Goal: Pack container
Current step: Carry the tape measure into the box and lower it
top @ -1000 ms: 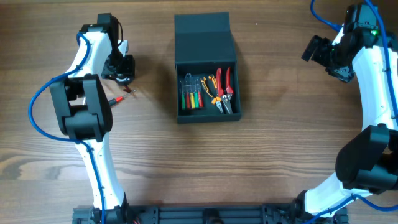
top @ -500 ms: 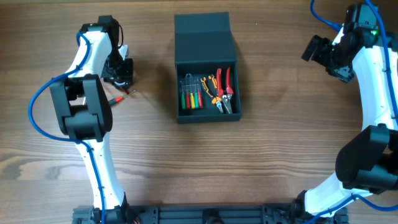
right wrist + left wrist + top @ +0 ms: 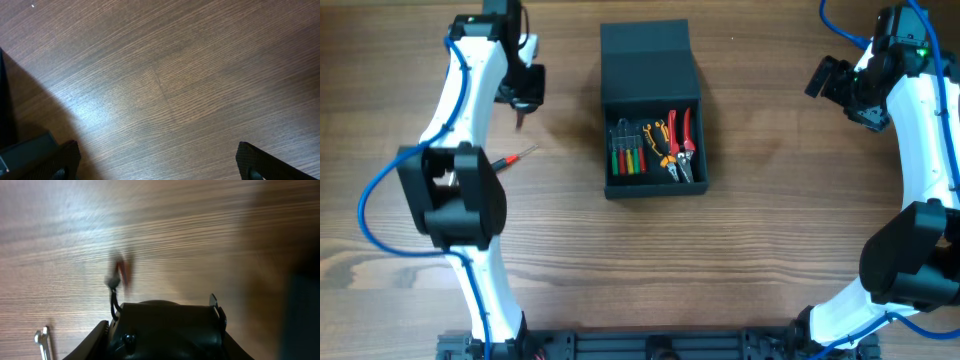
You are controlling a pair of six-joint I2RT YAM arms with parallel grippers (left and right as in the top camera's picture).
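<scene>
The container (image 3: 652, 189) is a dark teal-black box at the table's middle, its flap lid (image 3: 646, 55) open toward the back. Inside lie several screwdrivers (image 3: 628, 152) and red and orange pliers (image 3: 676, 145). My left gripper (image 3: 520, 102) is left of the lid. In the left wrist view its jaws (image 3: 162, 340) are closed around a black rounded object (image 3: 170, 327) that fills the space between them. My right gripper (image 3: 833, 82) is at the far right, open and empty (image 3: 157, 165) over bare wood.
A red-handled screwdriver (image 3: 513, 158) lies on the table left of the container; a blurred red shape below my left gripper (image 3: 122, 271) hangs from what it holds. A small silver wrench (image 3: 42, 341) lies at the left wrist view's lower left.
My left gripper has moved toward the back of the table, away from the red-handled screwdriver, which stays on the wood. The right arm has not moved.
</scene>
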